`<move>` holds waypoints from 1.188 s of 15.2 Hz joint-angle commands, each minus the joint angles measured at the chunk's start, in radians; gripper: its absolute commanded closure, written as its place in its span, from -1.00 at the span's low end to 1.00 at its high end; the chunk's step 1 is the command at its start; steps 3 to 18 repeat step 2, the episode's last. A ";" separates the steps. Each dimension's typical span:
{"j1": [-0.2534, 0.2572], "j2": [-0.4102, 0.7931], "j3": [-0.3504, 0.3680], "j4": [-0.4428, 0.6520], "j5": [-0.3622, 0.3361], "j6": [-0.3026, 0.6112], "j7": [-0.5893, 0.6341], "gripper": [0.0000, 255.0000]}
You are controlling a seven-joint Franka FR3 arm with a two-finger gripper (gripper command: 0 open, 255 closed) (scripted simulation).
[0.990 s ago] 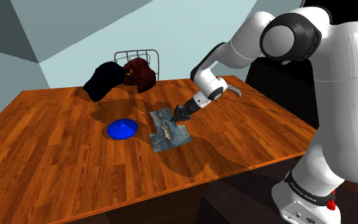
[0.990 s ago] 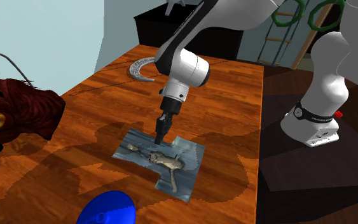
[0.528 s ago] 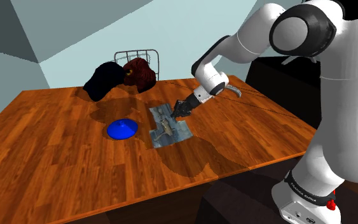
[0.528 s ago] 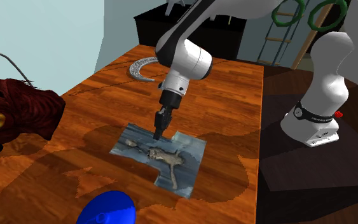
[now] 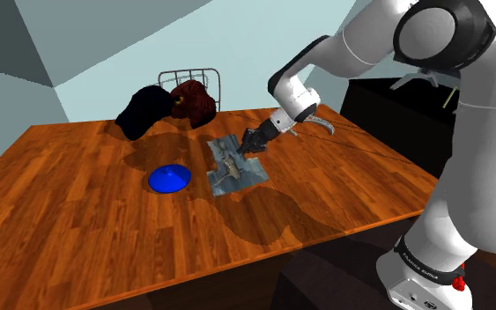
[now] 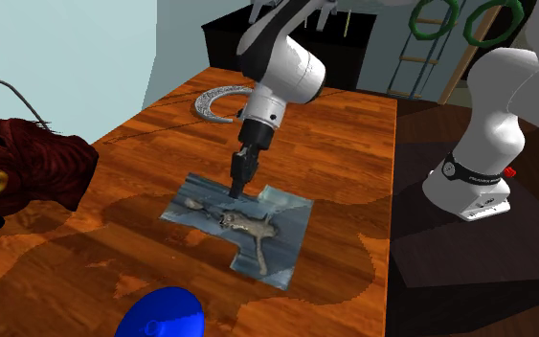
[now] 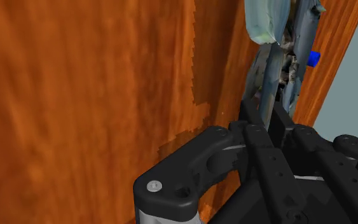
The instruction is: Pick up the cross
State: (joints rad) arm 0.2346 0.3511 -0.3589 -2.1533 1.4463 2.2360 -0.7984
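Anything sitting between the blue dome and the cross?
No. In the shoulder view the stretch of table between the blue dome and the cross is bare wood.

light: bright, from above | shadow: cast by my arm (image 5: 329, 57), broad, soft, over table (image 5: 61, 229) | wrist view: shadow edge jagged

I can read nothing for certain: the small dark lettering on my white base (image 5: 420, 271), at four o'clock in the shoulder view, stays illegible.
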 commanded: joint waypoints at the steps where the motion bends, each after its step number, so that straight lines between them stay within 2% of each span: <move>1: 0.003 -0.013 -0.002 -0.003 -0.009 0.002 0.012 1.00; 18: 0.003 -0.013 -0.002 -0.003 -0.009 0.002 0.012 1.00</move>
